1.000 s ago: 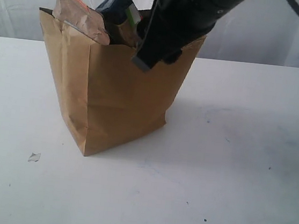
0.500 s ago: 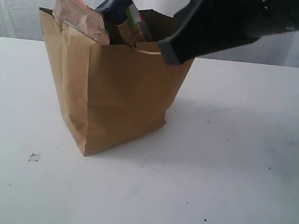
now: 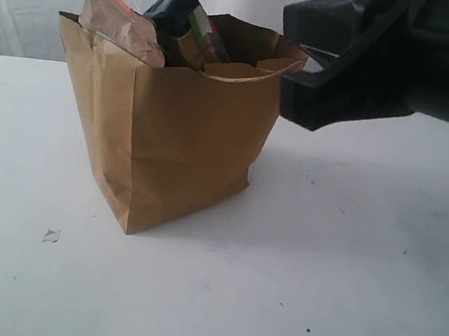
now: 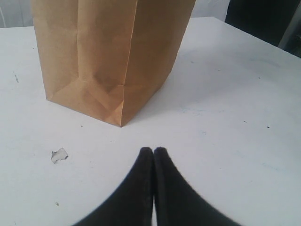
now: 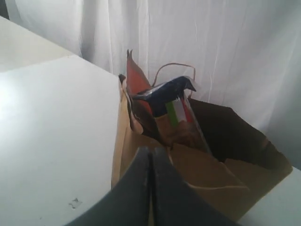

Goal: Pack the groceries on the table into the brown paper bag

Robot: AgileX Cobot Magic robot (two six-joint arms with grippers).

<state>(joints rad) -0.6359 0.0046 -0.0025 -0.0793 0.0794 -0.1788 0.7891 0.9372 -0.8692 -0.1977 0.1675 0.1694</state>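
We see the brown paper bag [image 3: 170, 146] standing upright on the white bench [image 3: 343, 263], its mouth open. Our right pincer [image 5: 150, 151] hangs closed and empty by the bag's rim, at its right side in the exterior view. Our left pincer [image 4: 153, 151], also closed, sits low over the bench, apart from the bag's bottom corner. A blue-ended spaghetti pack [image 3: 181, 2] and a brown pouch [image 3: 120, 20] stick up out of the bag.
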